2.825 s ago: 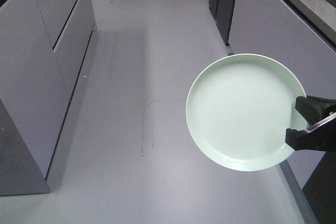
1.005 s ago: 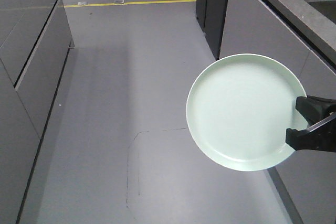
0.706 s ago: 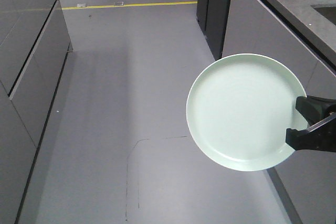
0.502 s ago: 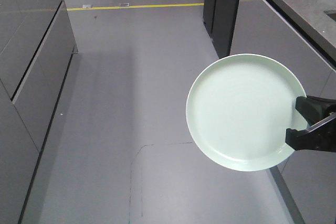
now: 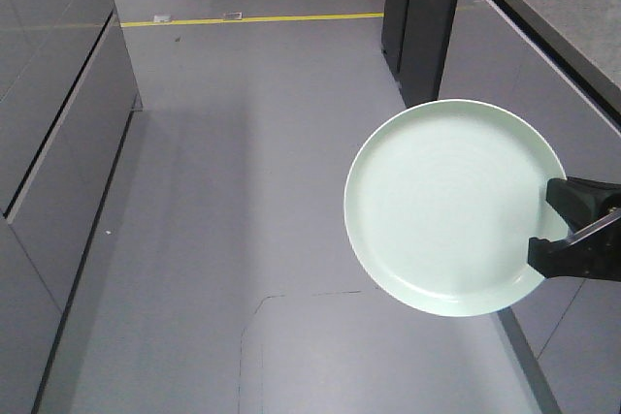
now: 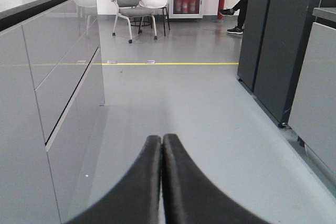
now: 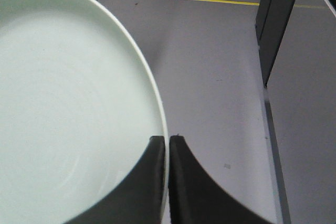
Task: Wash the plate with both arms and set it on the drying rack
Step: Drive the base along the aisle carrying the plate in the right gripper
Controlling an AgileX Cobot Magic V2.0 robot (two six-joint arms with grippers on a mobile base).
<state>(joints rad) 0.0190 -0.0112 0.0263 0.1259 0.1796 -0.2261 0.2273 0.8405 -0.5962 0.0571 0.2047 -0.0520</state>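
Observation:
The pale mint-green plate [image 5: 451, 206] hangs in the air over the floor, face towards the front camera. My right gripper [image 5: 555, 225] is shut on its right rim, one finger on each side. In the right wrist view the plate [image 7: 68, 103] fills the left side, with the right gripper [image 7: 166, 141] clamped on its edge. My left gripper [image 6: 161, 139] is shut with nothing between its fingers, pointing down the aisle. The drying rack is out of view.
Grey cabinet fronts [image 5: 49, 143] line the left of the aisle; a grey counter with cabinets [image 5: 543, 55] and a dark tall unit [image 5: 422, 16] line the right. A yellow floor line [image 5: 252, 18] crosses ahead. Chairs [image 6: 139, 1] stand far down the aisle.
The plate and right gripper keep the same place in the front view, while the cabinets, counter and floor marks shift, so the base has moved along the aisle.

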